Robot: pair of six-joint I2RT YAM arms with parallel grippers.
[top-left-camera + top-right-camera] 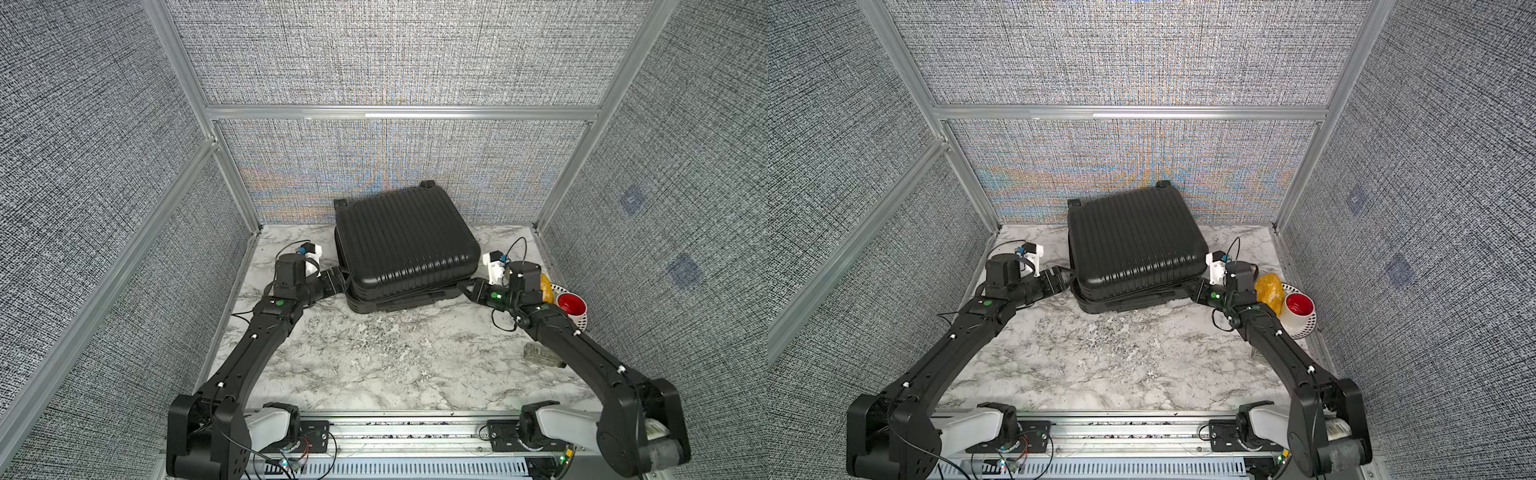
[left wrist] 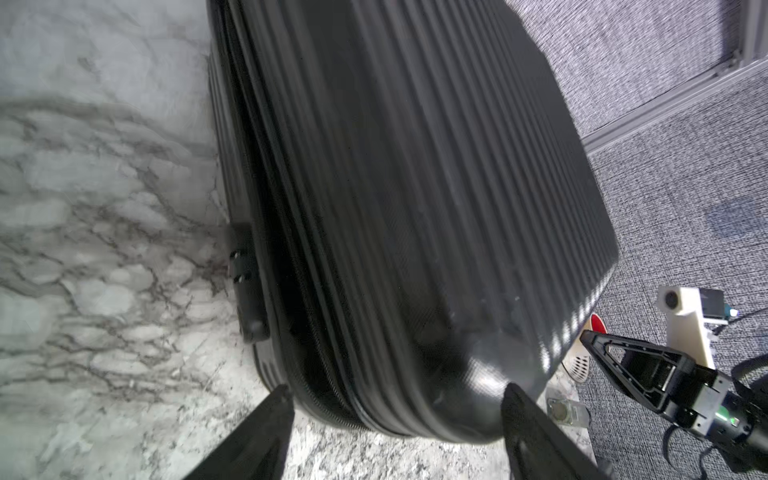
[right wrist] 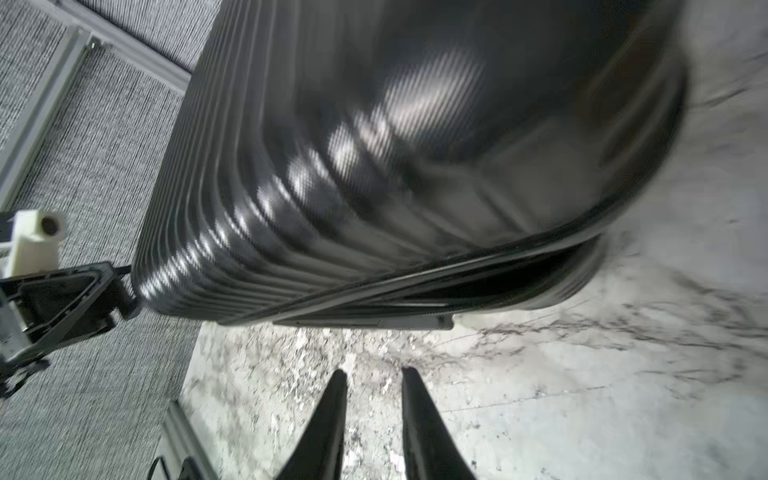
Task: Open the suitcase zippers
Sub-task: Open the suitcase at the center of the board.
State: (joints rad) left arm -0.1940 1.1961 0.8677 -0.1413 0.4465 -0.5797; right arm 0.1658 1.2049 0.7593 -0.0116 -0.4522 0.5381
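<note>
The black ribbed suitcase lies flat at the back of the marble table, wheels toward the rear wall. Its upper shell sits raised and skewed over the lower one, with a dark gap along the front seam. The zipper track runs parted round the near left corner; I cannot make out any pull tabs. My left gripper is open wide, its fingertips either side of that corner. My right gripper hovers just off the near right corner, open only a narrow way, with bare table between its fingers.
A white perforated plate at the right wall carries a red-lined cup and a yellow lump, close behind my right arm. A small clear container lies under that arm. Fabric walls enclose three sides.
</note>
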